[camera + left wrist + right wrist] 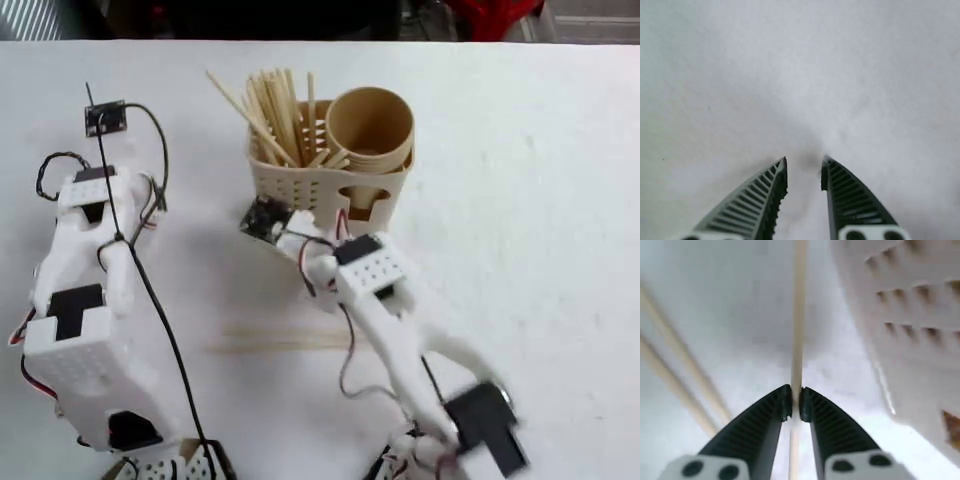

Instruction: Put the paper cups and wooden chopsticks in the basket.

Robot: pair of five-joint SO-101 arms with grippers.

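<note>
Wooden chopstick (799,315), clamped between the tips of our right pincer (795,402); the basket (910,315) stands just beside it, and two more chopsticks (675,375) lie on the table (740,300) on the pincer's other side. Our left pincer (804,167) hangs parted over the table.

Bright, even light; soft shadows

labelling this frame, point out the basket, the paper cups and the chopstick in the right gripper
basket (300,187), high view, front wall
paper cups (370,125), high view, inside of top cup
chopstick (799,315), right wrist view, bare shaft
</note>
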